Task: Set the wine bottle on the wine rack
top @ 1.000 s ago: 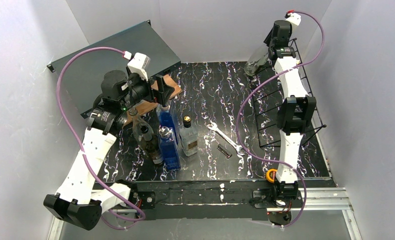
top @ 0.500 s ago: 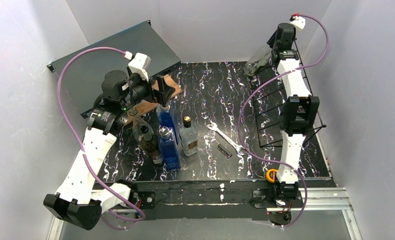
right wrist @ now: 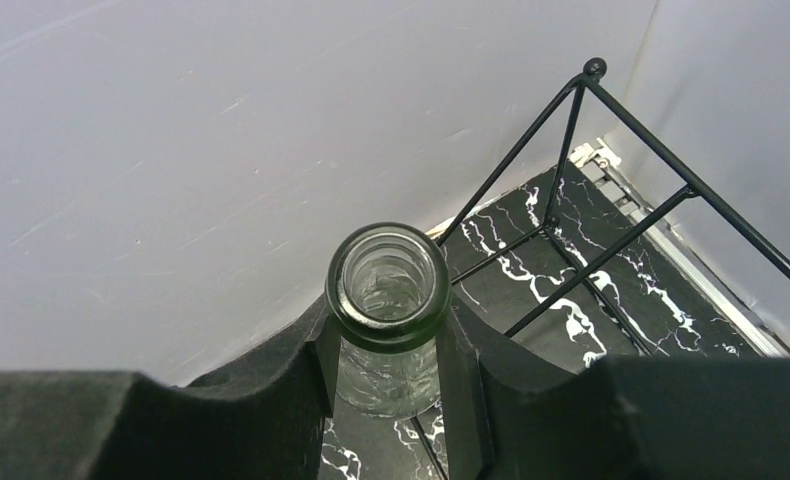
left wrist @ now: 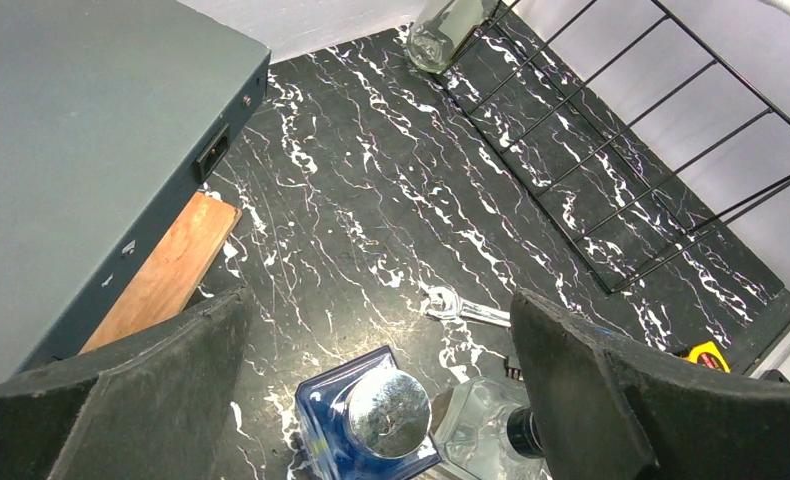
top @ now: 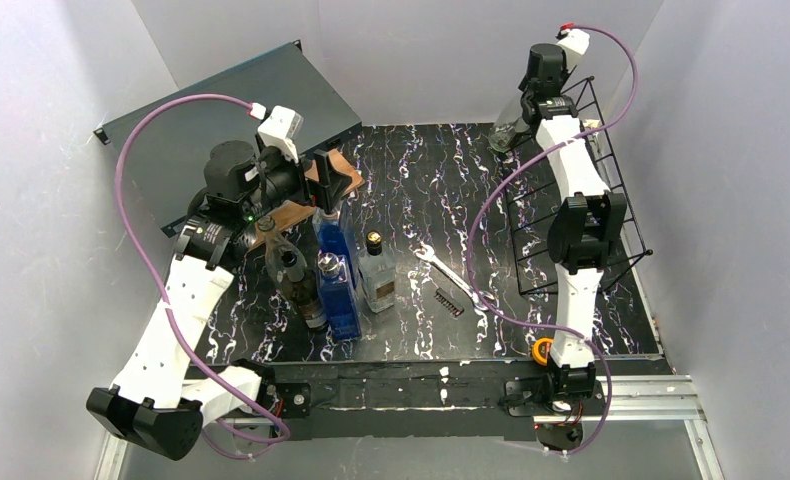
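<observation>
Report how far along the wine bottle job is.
Done: the right gripper is shut on the wine bottle at its neck. In hand: the bottle is held at the far end of the wine rack. Left: laying it in a row and releasing it. The left gripper hangs open over a blue bottle.

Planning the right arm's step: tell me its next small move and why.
Probably let go of the wine bottle beside the wine rack: the right gripper is shut on its neck, and it stands beside the rack's far end, not on the wires.
</observation>
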Robot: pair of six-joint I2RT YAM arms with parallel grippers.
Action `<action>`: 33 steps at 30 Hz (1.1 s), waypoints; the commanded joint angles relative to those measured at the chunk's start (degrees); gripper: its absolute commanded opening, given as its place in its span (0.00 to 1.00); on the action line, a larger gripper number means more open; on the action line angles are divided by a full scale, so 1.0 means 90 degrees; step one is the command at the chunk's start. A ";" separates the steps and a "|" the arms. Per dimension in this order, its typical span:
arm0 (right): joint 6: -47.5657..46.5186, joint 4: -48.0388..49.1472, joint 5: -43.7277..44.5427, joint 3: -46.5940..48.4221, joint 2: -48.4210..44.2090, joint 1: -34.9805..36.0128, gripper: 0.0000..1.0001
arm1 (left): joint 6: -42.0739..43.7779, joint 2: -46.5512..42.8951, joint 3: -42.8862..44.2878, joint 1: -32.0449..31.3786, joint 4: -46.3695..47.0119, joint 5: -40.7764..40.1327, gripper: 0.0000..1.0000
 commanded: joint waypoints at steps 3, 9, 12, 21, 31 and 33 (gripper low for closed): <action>-0.0496 0.0586 0.1083 -0.0214 -0.0195 -0.0068 0.26 | 0.0034 -0.0082 0.0160 -0.0085 0.0006 0.0055 0.99; -0.0725 0.0720 0.1481 -0.0550 -0.0200 -0.0077 0.38 | 0.0041 -0.0074 0.0162 -0.0111 0.0006 0.0046 0.99; -0.0948 0.0926 0.1590 -0.0781 -0.0287 -0.0062 0.44 | 0.0043 -0.0059 0.0157 -0.0122 -0.0004 0.0046 0.99; -0.1306 0.0987 0.1746 -0.0614 -0.0170 -0.0048 0.72 | 0.0051 -0.0108 0.0149 -0.0130 0.0001 0.0030 0.99; -0.1377 0.0752 0.1586 -0.0522 -0.0173 -0.0013 0.85 | 0.0043 -0.0117 0.0162 -0.0142 -0.0004 0.0044 0.99; -0.1510 0.0661 0.1580 -0.0470 -0.0158 0.0072 0.88 | 0.0042 -0.0117 0.0158 -0.0147 0.0003 0.0045 0.99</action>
